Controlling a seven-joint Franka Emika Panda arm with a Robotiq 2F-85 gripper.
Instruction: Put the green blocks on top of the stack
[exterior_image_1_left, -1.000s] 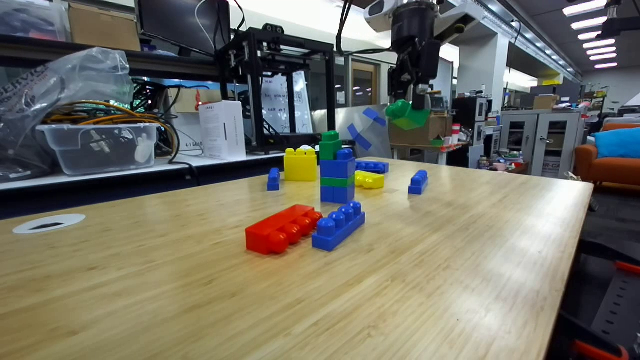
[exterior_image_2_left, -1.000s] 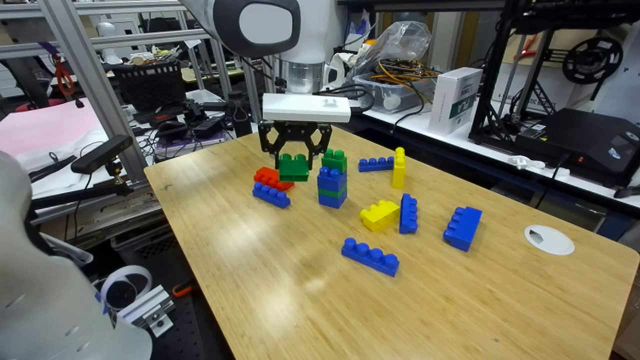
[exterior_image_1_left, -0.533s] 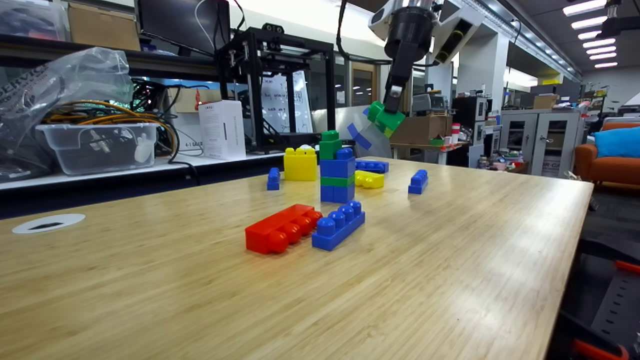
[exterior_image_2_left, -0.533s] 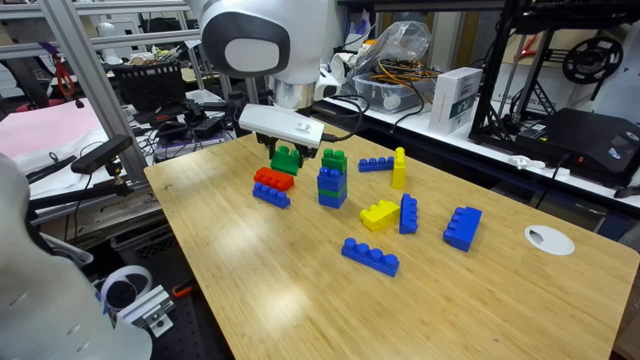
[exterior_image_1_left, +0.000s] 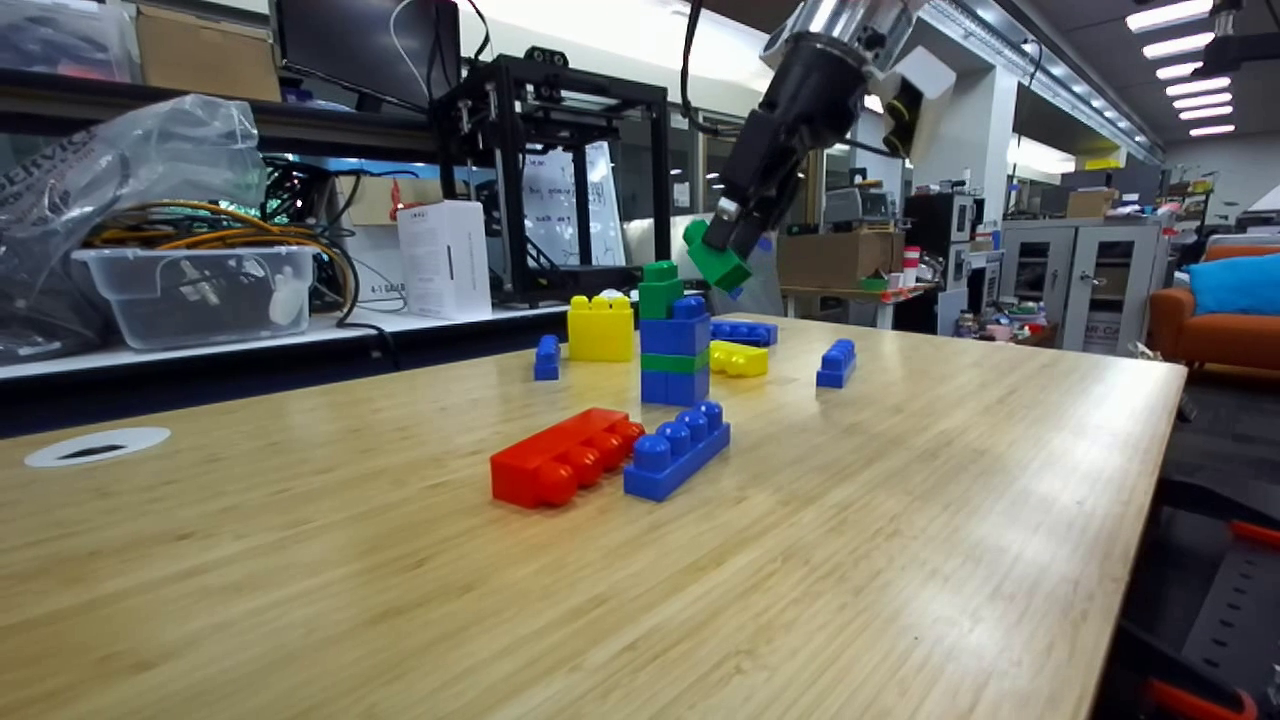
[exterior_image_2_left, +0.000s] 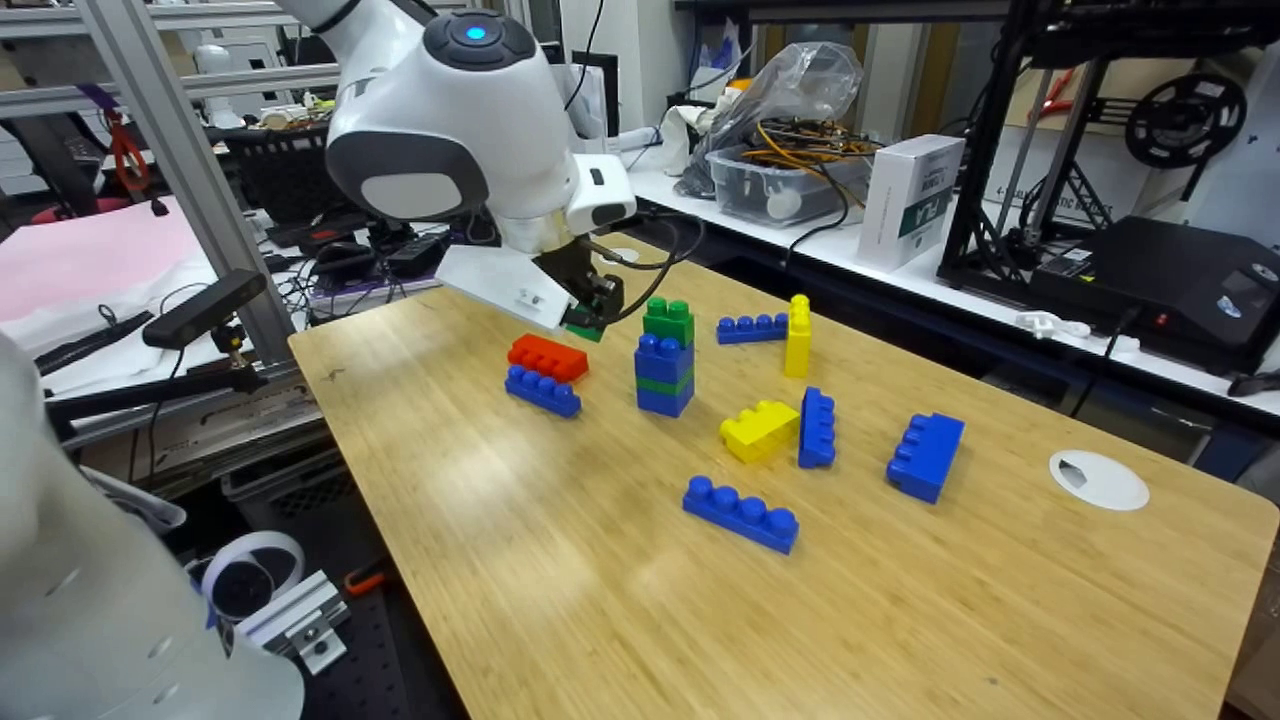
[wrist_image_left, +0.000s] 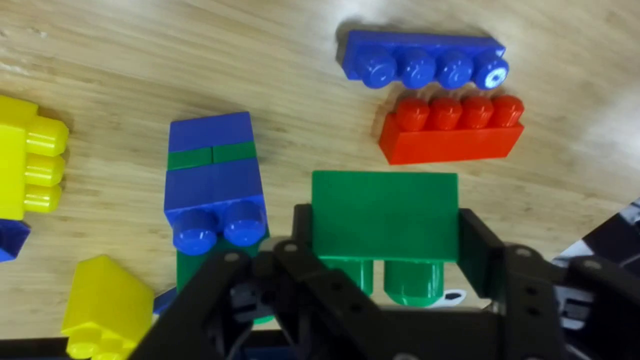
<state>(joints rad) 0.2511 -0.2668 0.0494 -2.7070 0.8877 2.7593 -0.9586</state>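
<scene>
My gripper (wrist_image_left: 385, 222) is shut on a green block (wrist_image_left: 385, 207), its fingers pressing the block's two ends in the wrist view. The block hangs tilted in the air, apart from the stack, and appears close beside the stack's upper part in an exterior view (exterior_image_1_left: 722, 262). In an exterior view only a small corner of this held green block (exterior_image_2_left: 583, 331) shows below the wrist. The stack (exterior_image_2_left: 663, 385) stands upright, blue with a thin green layer. Another green block (exterior_image_2_left: 668, 320) sits on its top, with blue studs (exterior_image_2_left: 660, 345) bare beside it. In the wrist view my gripper partly covers that end of the stack.
A red brick (exterior_image_1_left: 560, 460) and a blue brick (exterior_image_1_left: 675, 460) lie close to the stack. A yellow brick (exterior_image_2_left: 760, 430), a tall yellow block (exterior_image_2_left: 797, 337) and several blue bricks, including one lone brick (exterior_image_2_left: 740, 515), are spread over the wooden table (exterior_image_2_left: 560, 590).
My gripper has tilted over strongly, carrying the held green block closer to the stack in an exterior view and slightly lower. The stack and the loose bricks have stayed in place.
</scene>
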